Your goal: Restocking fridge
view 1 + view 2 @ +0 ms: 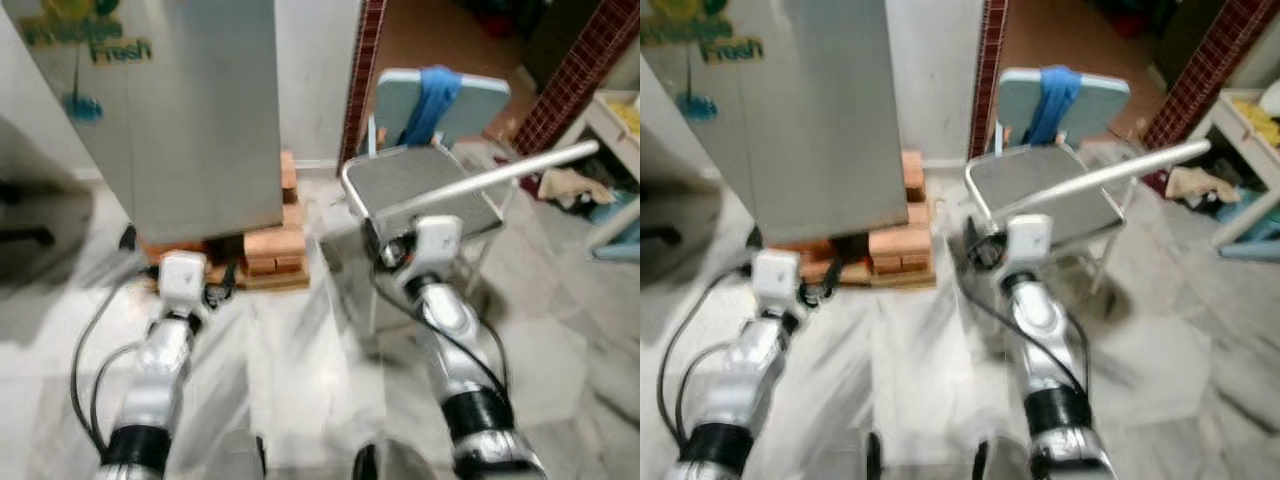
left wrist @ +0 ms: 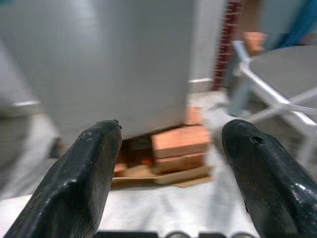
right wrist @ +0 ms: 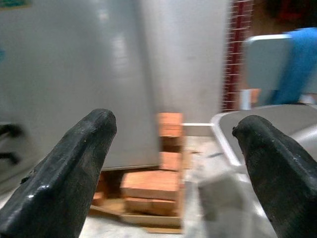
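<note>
The fridge [image 1: 190, 120] is filling the upper left of the head frames, its grey door shut, green lettering near the top, its base sitting on stacked bricks [image 1: 270, 245]. It is standing ahead of both arms, and the left gripper [image 2: 168, 168] looks nearer. Both the left gripper and the right gripper [image 3: 173, 173] are gaping wide, holding nothing. A folding chair [image 1: 430, 180] with a blue cloth [image 1: 430, 100] is standing at upper right, just beside the right arm.
</note>
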Robot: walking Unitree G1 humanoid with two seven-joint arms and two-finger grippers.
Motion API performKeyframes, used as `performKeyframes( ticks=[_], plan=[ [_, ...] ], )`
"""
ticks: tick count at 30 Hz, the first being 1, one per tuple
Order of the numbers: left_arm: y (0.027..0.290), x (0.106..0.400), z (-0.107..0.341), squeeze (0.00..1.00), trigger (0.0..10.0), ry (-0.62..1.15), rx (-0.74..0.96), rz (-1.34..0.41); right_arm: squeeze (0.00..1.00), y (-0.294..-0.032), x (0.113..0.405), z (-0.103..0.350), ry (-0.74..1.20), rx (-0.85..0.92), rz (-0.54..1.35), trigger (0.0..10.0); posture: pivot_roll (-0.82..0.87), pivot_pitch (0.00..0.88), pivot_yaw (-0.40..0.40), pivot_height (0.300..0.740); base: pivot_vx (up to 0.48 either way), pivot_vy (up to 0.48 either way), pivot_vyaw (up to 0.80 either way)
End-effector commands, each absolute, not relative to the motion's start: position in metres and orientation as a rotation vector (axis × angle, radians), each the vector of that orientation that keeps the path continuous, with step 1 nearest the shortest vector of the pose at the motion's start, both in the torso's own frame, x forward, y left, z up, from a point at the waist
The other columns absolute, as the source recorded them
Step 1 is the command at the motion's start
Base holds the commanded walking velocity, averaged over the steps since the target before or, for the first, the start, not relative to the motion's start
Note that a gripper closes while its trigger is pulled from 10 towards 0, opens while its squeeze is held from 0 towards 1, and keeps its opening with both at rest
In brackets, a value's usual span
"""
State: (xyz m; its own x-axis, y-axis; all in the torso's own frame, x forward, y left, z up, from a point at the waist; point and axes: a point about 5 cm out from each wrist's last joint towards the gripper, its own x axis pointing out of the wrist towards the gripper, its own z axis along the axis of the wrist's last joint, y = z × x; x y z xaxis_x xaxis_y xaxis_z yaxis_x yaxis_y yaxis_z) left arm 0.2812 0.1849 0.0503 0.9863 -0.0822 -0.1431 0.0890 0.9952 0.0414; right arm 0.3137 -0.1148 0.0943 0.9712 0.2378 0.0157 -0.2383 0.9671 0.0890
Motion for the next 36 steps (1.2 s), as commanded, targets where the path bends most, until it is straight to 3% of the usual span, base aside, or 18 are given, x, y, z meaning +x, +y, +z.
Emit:
performKeyframes(
  ticks=[1,11,29,36],
  plan=[
    [0.178,0.28,0.047,0.0,10.0,0.154,0.038,-0.113,0.0,-0.125,0.315,0.096,-0.015,0.078,0.209,10.0,0.05,0.099,0.008,0.74,0.0,0.48,0.0],
    [0.179,0.279,0.046,0.0,10.0,0.154,-0.014,-0.108,0.0,-0.129,0.317,0.095,-0.011,0.07,0.186,10.0,0.05,0.098,0.005,0.74,0.0,0.48,-0.12],
    [0.183,0.278,0.049,0.0,10.0,0.125,-0.001,-0.08,0.0,-0.133,0.317,0.094,-0.018,0.06,0.173,10.0,0.05,0.105,0.002,0.74,0.0,0.476,-0.75],
    [0.196,0.26,0.058,0.0,10.0,0.066,0.089,-0.077,0.0,-0.151,0.308,0.099,-0.052,0.013,0.143,10.0,0.06,0.108,-0.005,0.74,0.0,0.407,-0.07]
  ],
)
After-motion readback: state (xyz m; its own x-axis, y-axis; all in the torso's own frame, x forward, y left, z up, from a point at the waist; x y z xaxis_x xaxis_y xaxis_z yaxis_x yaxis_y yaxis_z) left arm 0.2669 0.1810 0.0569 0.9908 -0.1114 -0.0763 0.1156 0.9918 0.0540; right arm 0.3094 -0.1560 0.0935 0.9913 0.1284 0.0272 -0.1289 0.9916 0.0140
